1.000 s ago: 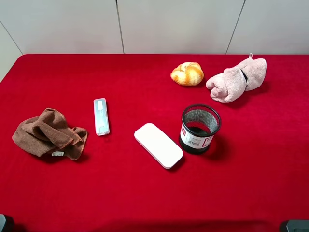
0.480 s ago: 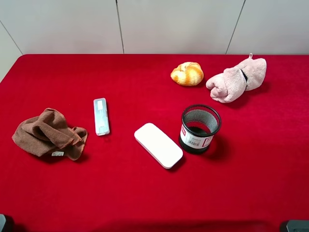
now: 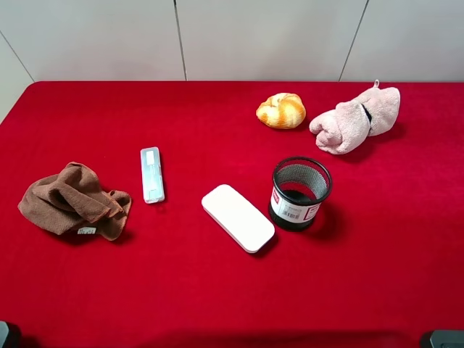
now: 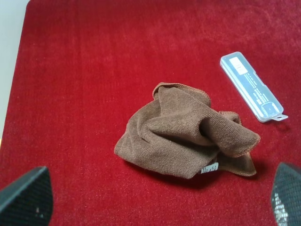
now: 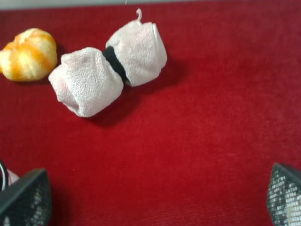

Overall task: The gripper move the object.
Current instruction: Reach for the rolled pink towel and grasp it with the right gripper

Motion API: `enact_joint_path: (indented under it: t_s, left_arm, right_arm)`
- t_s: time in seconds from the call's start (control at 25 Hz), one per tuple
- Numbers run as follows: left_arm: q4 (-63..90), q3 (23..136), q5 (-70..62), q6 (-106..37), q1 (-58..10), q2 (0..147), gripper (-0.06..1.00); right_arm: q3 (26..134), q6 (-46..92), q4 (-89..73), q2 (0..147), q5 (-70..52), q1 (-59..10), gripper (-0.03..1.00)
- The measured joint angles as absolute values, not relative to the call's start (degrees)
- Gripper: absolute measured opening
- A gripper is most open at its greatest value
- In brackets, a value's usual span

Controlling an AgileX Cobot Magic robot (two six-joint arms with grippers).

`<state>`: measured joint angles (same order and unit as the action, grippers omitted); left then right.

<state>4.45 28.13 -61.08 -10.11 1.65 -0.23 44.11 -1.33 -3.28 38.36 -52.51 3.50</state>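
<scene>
red desk [image 3: 217, 290], nothing on it lifted. both pairs of jaws stand wide, holding nothing. brown cloth [image 4: 188, 136] lies ahead of the left jaws, pink towel roll [image 5: 108, 68] ahead of the right jaws. which one is the object is unclear; the move looks unstarted.

On the table [image 3: 217, 304], a crumpled cloth [image 3: 75, 201] lay at far left, with a slim case [image 3: 151, 175] near its right. A flat box [image 3: 238, 217] lay centrally, a mesh cup [image 3: 300, 193] just right of it. Behind the cup lay a bun [image 3: 280, 110], with a rolled towel [image 3: 355, 119] to its right.
</scene>
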Motion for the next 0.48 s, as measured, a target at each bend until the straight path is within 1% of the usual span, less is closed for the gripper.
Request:
enact_joint_path:
  t_s: [0.28, 0.48]
  left_arm:
    - [4.45, 28.13, -61.08, -10.11, 1.65, -0.23, 0.92]
    - [4.45, 28.13, -61.08, -10.11, 1.65, -0.23, 0.92]
  right_arm:
    - [54.36, -3.09, -9.98, 55.38, -52.57, 3.50, 0.69]
    - [62.51, -6.72, -11.36, 66.22, -55.70, 3.50, 0.69]
